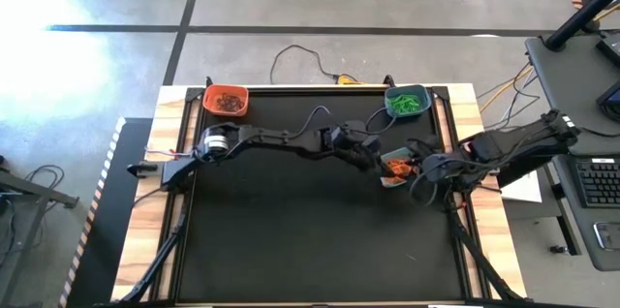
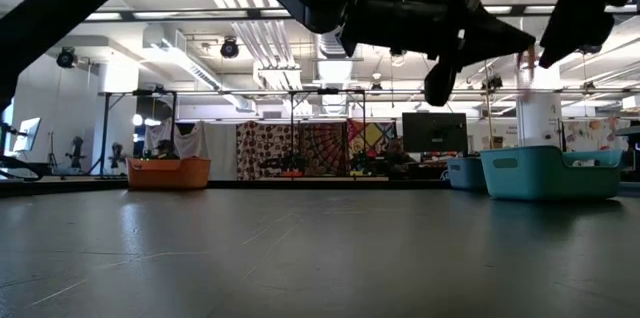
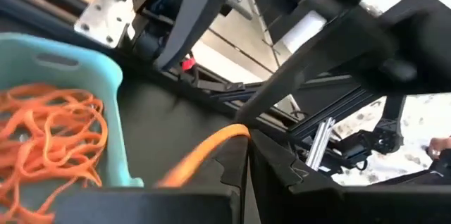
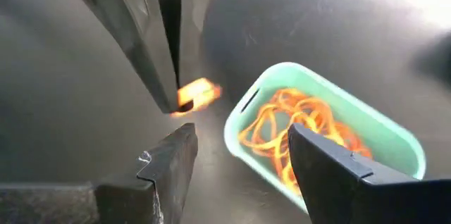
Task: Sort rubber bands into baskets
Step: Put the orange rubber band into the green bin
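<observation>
A teal basket (image 1: 395,167) holding several orange rubber bands (image 4: 296,129) stands right of the table's middle. My left gripper (image 1: 376,160) hangs just left of it, shut on one orange rubber band (image 4: 195,96). My right gripper (image 4: 239,160) is open and empty above the basket's right side (image 1: 418,168). An orange basket (image 1: 225,100) with dark bands stands at the far left. A basket with green bands (image 1: 407,102) stands at the far right and looks blue in the low view (image 2: 465,171). My left gripper pinches the orange rubber band (image 4: 197,94) between its two fingertips (image 4: 165,90). The fingers point to the right, roughly level. The band is lifted clear of the table, beside the teal basket's left end, and a length of it runs out from the fingers (image 3: 211,148).
The black table mat (image 1: 291,240) is bare over its near half. Both arms crowd around the teal basket (image 2: 550,173). Cables (image 1: 310,56) lie beyond the far edge, and a desk with a keyboard (image 1: 596,182) stands to the right.
</observation>
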Motion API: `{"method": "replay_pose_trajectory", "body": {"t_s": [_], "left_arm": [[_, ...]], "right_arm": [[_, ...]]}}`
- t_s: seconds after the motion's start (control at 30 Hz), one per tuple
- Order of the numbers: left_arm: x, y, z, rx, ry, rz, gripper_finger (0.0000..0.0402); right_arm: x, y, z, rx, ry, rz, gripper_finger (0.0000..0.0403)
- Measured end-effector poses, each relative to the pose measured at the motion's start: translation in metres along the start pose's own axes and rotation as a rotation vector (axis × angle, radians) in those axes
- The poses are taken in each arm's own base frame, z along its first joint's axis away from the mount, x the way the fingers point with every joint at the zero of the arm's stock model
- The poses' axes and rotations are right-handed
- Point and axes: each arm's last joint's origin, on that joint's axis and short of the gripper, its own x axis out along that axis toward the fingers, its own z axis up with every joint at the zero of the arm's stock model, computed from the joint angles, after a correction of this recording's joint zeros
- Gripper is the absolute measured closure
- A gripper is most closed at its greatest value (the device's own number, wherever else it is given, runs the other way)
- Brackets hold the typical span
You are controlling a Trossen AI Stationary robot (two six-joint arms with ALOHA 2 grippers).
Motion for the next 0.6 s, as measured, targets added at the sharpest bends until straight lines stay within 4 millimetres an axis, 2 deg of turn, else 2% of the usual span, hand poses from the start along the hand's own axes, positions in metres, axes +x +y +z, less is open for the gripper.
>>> {"method": "replay_pose_trajectory", "body": {"t_s": [0.23,0.37,0.5,0.6], "left_arm": [[-0.002,-0.004,0.002,0.062,0.005,-0.006,0.0401],[-0.004,0.003,0.000,0.079,0.027,0.086,0.0401],[-0.009,0.014,-0.012,0.135,0.165,0.179,0.0401],[-0.010,0.003,-0.028,0.222,0.321,0.224,0.0401]], "right_arm": [[0.001,0.000,0.000,-0.256,-0.023,-0.021,0.0188],[0.000,0.000,0.001,-0.288,-0.028,-0.022,0.0188],[0.002,0.002,0.002,-0.269,-0.022,-0.010,0.0188],[0.009,0.010,0.004,-0.339,-0.008,0.012,0.0188]]}}
